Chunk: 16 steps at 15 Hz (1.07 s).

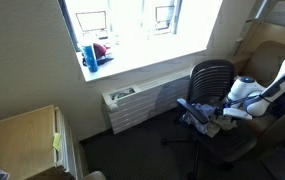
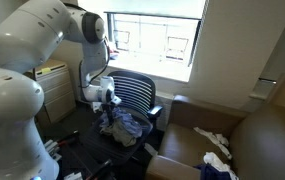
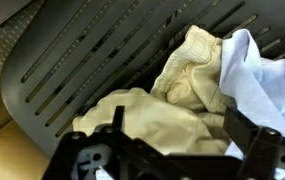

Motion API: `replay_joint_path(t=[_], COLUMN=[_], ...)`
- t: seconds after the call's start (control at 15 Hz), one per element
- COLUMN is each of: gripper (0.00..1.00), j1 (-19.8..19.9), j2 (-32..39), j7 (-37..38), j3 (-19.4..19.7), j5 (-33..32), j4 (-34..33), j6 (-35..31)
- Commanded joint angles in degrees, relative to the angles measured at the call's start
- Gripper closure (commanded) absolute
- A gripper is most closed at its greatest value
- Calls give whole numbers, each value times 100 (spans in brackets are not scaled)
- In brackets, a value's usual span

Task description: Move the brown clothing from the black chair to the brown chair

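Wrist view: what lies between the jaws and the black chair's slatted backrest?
A crumpled cream-tan garment, with white cloth beside it, fills that stretch; it shows in the wrist view.

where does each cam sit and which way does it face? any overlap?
Exterior view: high up, looking down at the window corner; black chair with clothes; arm enters from the right.
Exterior view: close behind the arm, which fills the left, facing the window; brown chair at right.
Wrist view: above the black chair, looking down at the clothes; gripper at bottom edge.
Shared: black chair and clothes.
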State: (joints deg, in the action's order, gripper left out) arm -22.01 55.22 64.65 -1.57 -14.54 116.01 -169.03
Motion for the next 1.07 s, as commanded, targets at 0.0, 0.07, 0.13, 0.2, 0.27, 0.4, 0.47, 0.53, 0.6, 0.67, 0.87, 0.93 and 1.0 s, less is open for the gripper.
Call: replay_joint_path(t=[0.0,0.07,0.13,0.2,0.27,0.4,0.47,0.53,0.6,0.67,0.87,0.93,1.0], gripper=[0,0,0,0,0,0,0,0,0,0,0,25,26], j1=[8,124,161,-233,-80,-677,-969,-1065,-850,-1003,-1124,-1050,-1050], j2=[155,237,251,225,471,995,1251,1502,990,1241,1596,1677,1686], j7=[-578,-671,-702,-535,-820,-719,-579,-508,-710,-654,-608,-629,-611], j3=[-1,-52,-65,300,154,755,1043,1163,924,1072,1171,1136,1130], j5=[581,598,603,644,806,946,974,1025,1100,1115,1143,1178,1223], j4=[-131,-223,-259,-238,-429,-779,-914,-1076,-643,-768,-1037,-1116,-1124], j6=[-46,-51,-51,-135,27,339,511,663,412,471,485,448,488])
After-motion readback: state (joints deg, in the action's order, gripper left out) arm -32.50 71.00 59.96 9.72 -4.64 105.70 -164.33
